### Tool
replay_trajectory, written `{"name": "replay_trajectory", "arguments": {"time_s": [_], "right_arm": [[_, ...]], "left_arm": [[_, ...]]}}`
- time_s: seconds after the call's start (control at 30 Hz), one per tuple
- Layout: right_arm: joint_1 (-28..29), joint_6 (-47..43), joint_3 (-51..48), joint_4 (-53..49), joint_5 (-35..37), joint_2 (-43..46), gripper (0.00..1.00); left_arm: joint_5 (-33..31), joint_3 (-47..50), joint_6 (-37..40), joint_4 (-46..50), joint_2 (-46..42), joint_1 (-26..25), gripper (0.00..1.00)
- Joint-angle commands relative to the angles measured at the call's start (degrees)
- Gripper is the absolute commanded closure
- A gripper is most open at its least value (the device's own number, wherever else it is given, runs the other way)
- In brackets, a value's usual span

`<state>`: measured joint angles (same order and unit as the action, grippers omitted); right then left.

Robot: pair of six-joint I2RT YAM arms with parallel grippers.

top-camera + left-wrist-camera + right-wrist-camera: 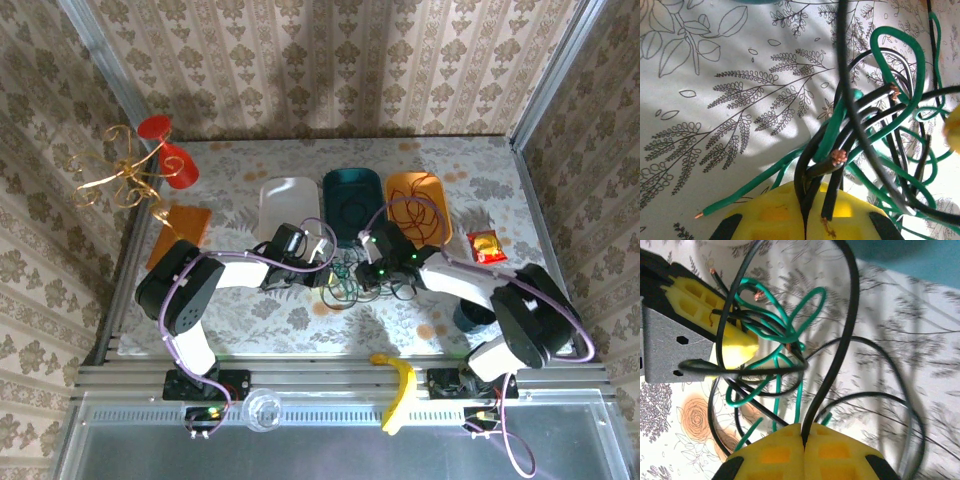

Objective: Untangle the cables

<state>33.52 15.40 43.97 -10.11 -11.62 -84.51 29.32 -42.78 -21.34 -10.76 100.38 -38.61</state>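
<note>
Left gripper (806, 222) clenched on black cables (812, 175) at the knot; right gripper (803, 450) clenched on a long black cable (842, 350). Tangle (350, 287), green cable (902, 100) included, lies mid-worktop (270, 312) between them. Judgement: each pins one side so loops can be drawn apart.

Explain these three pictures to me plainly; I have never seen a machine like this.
Two robot arms are bolted at the table's near edge, each ending in a yellow two-finger pincer. The wide picture looks down from above; the other two come from a camera on each wrist. On the flowered table lies a cable tangle, green and black, with a white tray, teal tray and orange tray behind it and a banana on the front rail. The left pincer is shut on a few black cables; the right pincer is shut on one black cable.
</note>
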Motion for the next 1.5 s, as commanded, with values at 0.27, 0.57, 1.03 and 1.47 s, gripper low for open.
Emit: {"name": "replay_trajectory", "arguments": {"time_s": [0.27,0.57,1.03,1.47], "right_arm": [[-4.8,0.1,5.3,-5.2,18.6,22.6,1.00],[-6.1,-3.6,18.5,2.1,28.1,24.4,1.00],[-10.1,3.8,28.0,12.0,5.7,4.4,1.00],[-10.2,15.3,24.5,15.1,8.0,-14.4,1.00]], "left_arm": [[-3.8,1.0,1.4,8.0,4.0,-0.7,1.00],[-4.2,0.9,1.3,8.1,4.2,-0.6,1.00],[-4.9,1.3,1.2,7.6,3.5,-0.7,1.00],[-5.6,0.9,1.3,8.4,3.2,-1.1,1.00]]}}
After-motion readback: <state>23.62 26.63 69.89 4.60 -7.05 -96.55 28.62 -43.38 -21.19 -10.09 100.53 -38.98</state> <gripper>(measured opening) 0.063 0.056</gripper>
